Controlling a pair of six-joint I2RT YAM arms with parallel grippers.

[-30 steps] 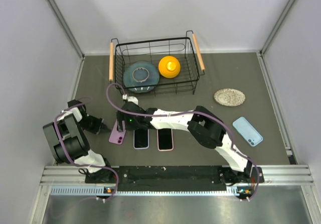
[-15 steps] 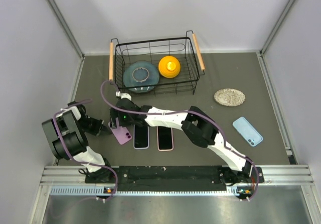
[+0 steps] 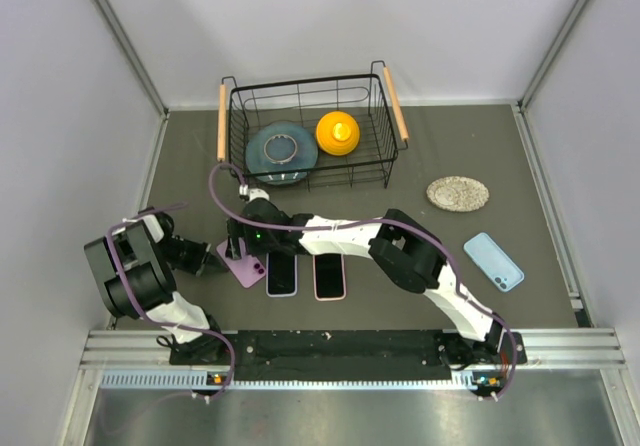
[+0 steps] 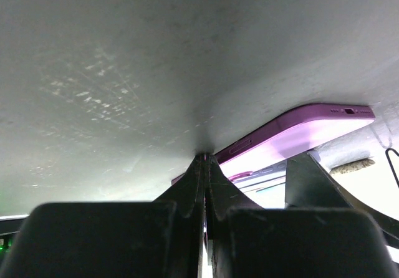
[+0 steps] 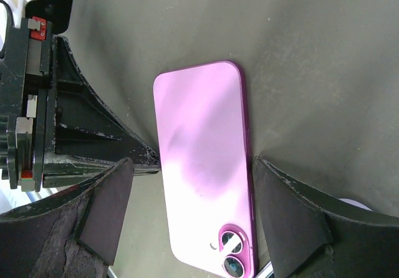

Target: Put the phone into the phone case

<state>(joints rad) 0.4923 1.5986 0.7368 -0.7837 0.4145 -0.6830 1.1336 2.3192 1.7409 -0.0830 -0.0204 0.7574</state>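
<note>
Right fingers [image 5: 290,225] stand apart astride the purple phone [image 5: 202,159]; left fingers [image 4: 187,197], pressed together, meet its edge. Best to close squarely across its long sides.

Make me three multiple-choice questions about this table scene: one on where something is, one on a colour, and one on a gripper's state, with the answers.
1. Where is the yellow object?
A. on the beige coaster
B. in the wire basket
C. beside the light blue phone

2. What colour is the phone that the right gripper straddles?
A. purple
B. black
C. green

3. How is the left gripper set?
A. wide open
B. clamped on a basket handle
C. shut, fingers pressed together

Answers:
1. B, it sits inside the basket next to a blue dish.
2. A, its back shows pinkish purple in the right wrist view.
3. C, the left wrist view shows no gap between the fingers.
</note>
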